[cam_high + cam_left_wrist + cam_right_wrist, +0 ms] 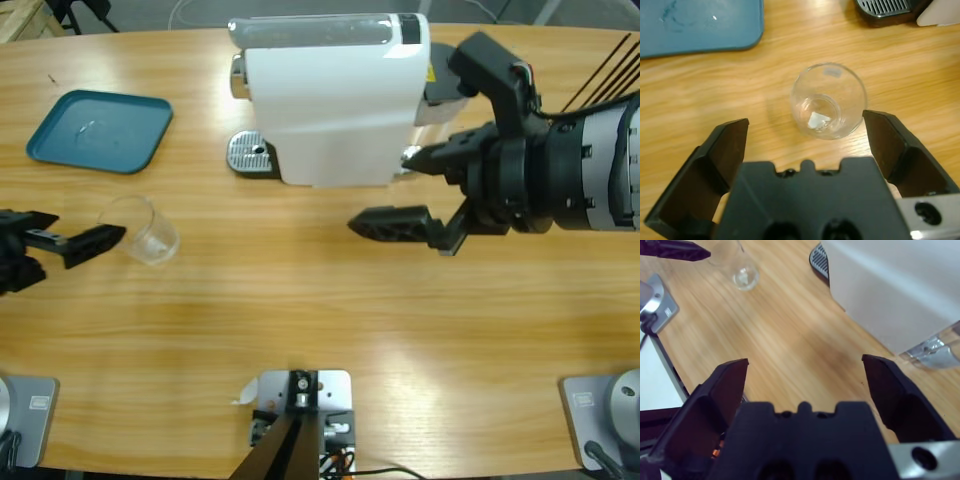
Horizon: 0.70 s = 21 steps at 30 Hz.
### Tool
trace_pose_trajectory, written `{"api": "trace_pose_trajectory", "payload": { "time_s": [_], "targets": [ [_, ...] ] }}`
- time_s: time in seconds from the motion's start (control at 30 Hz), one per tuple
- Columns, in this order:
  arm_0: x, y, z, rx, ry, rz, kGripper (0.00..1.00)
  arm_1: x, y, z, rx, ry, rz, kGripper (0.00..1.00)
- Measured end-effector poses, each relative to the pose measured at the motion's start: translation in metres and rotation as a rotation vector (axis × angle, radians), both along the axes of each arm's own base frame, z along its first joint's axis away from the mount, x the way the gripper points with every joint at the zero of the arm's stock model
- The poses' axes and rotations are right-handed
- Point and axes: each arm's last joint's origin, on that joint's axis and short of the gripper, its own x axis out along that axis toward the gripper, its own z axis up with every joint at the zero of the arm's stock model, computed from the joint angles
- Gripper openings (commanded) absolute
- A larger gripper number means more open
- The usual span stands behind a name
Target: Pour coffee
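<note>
Long wooden table [330,300]. Far left corner area: teal rectangular plastic tray [98,130], flat, bare. Near the left edge, just in front of the tray: small clear glass cup [145,232], upright, mouth up, looks empty; no amber liquid visible in it. Left gripper [805,130] comes in from the left edge, low and level, jaws spread wide with nothing between them, the cup just ahead of the tips and untouched; in the high view one fingertip [100,240] sits just beside the cup's left side.

Middle of the far edge: big white plastic coffee machine [335,100], long axis running left-right, round metal drip grate [250,155] sticking out at its front left foot. It blocks most of whatever sits behind its right end. A bit of clear glass vessel [940,347] peeks out past the machine's lower right corner in the right wrist view; coffee inside cannot be made out.

Right arm enters from the right edge, forearm horizontal, wrist pointing left. Right gripper [395,190] released, jaws gaping, empty, beside the machine's front right corner, nothing touched.
</note>
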Motion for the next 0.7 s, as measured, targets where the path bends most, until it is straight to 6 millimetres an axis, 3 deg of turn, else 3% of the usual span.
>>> {"api": "trace_pose_trajectory", "payload": {
  "time_s": [0.2, 0.4, 0.5, 0.63, 0.7],
  "targets": [
    [-0.004, -0.009, -0.022, -0.095, -0.024, -0.037, 1.000, 0.000, 0.000, -0.002, -0.001, 0.007, -0.005, 1.000],
    [-0.004, -0.012, -0.039, -0.060, -0.016, -0.038, 0.994, 0.002, 0.003, -0.003, 0.008, 0.013, -0.014, 1.000],
    [-0.001, -0.022, -0.049, -0.058, -0.021, -0.023, 0.906, 0.004, 0.005, -0.006, 0.002, 0.022, -0.017, 1.000],
    [0.003, -0.029, -0.056, -0.049, -0.060, 0.017, 0.890, 0.007, 0.007, -0.011, -0.012, 0.039, -0.028, 1.000],
    [0.004, -0.029, -0.055, -0.047, -0.084, 0.033, 0.770, 0.008, 0.008, -0.013, -0.016, 0.046, -0.031, 1.000]
  ]
}}
